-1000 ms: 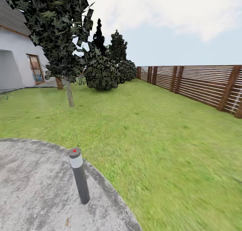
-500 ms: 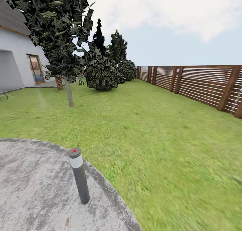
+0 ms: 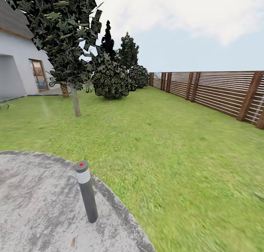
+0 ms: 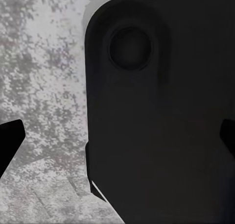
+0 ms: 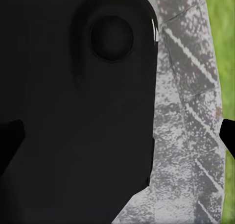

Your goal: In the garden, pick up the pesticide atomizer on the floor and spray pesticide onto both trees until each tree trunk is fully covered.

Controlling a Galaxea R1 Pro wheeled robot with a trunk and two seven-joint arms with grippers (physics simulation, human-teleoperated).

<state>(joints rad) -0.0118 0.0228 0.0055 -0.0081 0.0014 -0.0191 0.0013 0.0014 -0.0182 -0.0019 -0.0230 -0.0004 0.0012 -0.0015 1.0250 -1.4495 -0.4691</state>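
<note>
Here we face the garden lawn (image 3: 154, 141); landmark: grey bollard (image 3: 87, 191) with a red dot, standing on the round paved pad (image 3: 33, 204). Beyond the bollard, a tree (image 3: 60, 31) on a pale slim trunk (image 3: 76, 101); darker conifers (image 3: 110, 75) further back, slatted fence (image 3: 220, 92) to the bollard's right. Left jaws (image 4: 117, 140) and right jaws (image 5: 117, 136): dark tips at opposite frame edges, spread wide, holding nothing, the robot's dark body panel between them, paving beneath. Head view matches the frame half a second back.
</note>
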